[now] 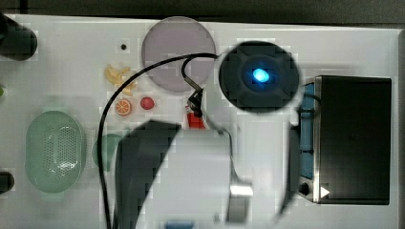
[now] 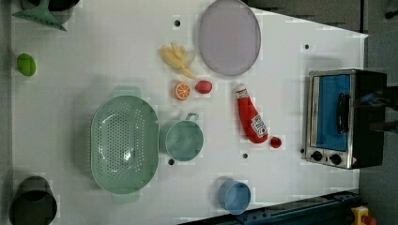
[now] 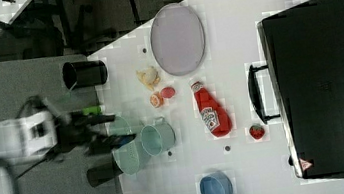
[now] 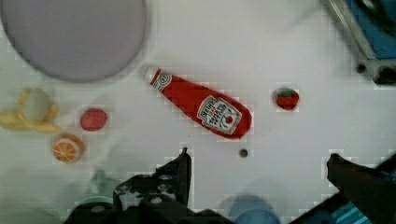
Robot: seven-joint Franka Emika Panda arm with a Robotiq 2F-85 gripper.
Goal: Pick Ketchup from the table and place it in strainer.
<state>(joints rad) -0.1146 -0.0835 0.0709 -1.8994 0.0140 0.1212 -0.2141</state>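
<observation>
Pincer (image 4: 257,161) wide open, empty, poised above the tabletop (image 2: 94,56). Strainer (image 2: 124,144) sits lower left in the left view, nothing in it. Ketchup (image 4: 201,103) lies flat at centre of the wrist view, just beyond the fingertips and between their lines, long axis diagonal, cap toward the grey plate (image 4: 72,35). Wrist probably needs turning to span the bottle's width.

White table (image 2: 300,28) with Ketchup (image 2: 250,117), strainer (image 2: 124,143), green cup (image 2: 184,139), grey plate (image 2: 229,36), toaster oven (image 2: 345,118).
</observation>
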